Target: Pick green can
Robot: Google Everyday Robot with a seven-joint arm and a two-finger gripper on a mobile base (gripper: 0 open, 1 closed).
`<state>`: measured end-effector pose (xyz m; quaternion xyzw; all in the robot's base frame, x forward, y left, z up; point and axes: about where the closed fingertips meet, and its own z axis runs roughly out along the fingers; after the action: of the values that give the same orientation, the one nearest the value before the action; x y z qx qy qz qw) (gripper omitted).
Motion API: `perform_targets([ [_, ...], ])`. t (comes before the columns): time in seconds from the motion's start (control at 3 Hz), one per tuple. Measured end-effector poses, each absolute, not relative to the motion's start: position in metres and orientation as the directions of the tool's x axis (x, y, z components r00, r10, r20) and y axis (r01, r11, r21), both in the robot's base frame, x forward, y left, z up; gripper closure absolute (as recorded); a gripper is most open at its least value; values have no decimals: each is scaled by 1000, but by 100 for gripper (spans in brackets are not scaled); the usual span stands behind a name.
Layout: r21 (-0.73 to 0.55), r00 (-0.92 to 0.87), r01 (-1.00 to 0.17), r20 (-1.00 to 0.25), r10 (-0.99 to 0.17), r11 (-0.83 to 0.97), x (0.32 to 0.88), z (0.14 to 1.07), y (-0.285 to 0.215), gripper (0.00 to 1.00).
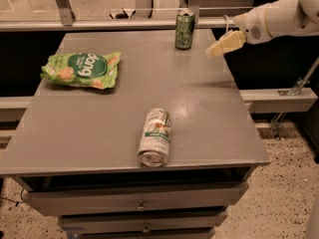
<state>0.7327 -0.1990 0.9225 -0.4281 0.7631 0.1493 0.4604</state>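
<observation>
The green can [185,30] is slim and dark green with pale markings and a silver top. It stands upright at the far edge of the grey table [89,113], right of centre. My gripper [215,49] comes in from the upper right on a white arm [279,16]. Its pale tan fingers [227,43] point left and slightly down, just right of the can and apart from it, above the table's right edge. It holds nothing.
A whitish can with a green band [156,137] lies on its side near the table's front edge. A green snack bag [82,69] lies at the left. Drawers [139,203] sit under the table. A rail and dark gap run behind the table.
</observation>
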Motion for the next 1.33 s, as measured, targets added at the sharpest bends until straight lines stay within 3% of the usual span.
perform_targets([
  [1.33, -149, -92, -792, -930, -357, 593, 830, 898, -139, 0],
])
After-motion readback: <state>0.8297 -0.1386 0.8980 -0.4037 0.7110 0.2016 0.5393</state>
